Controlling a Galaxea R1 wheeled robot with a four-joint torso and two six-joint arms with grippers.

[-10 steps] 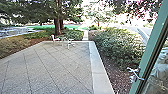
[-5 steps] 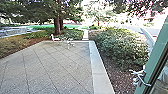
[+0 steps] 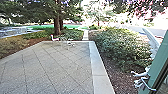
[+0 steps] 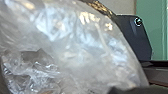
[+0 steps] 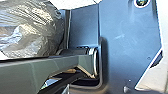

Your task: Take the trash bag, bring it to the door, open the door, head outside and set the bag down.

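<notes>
The trash bag [image 4: 75, 50], clear crinkled plastic, bulges close in front of the left wrist camera. In the right wrist view the bag [image 5: 32, 30] looks grey and shiny, beside the robot's own dark plate and jointed bar. At the right of the head view stands the door [image 3: 159, 65] with its green frame, swung out to the right of the opening. Its silver handle [image 3: 148, 83] sits low on the near edge. Pale shapes meet the door at this handle; I cannot tell how much of them is my right arm.
A paved patio [image 3: 55, 65] lies straight ahead, with a pale border strip [image 3: 98, 67] on its right. Beyond that strip are mulch and a large bush [image 3: 120, 47]. A light chair [image 3: 54, 38] and small furniture stand at the far edge, before a tree trunk [image 3: 57, 25].
The door and its handle have swung further to the right, uncovering more of the bush and the pale curved shape beside the frame. The patio has kept its place in the head view.
</notes>
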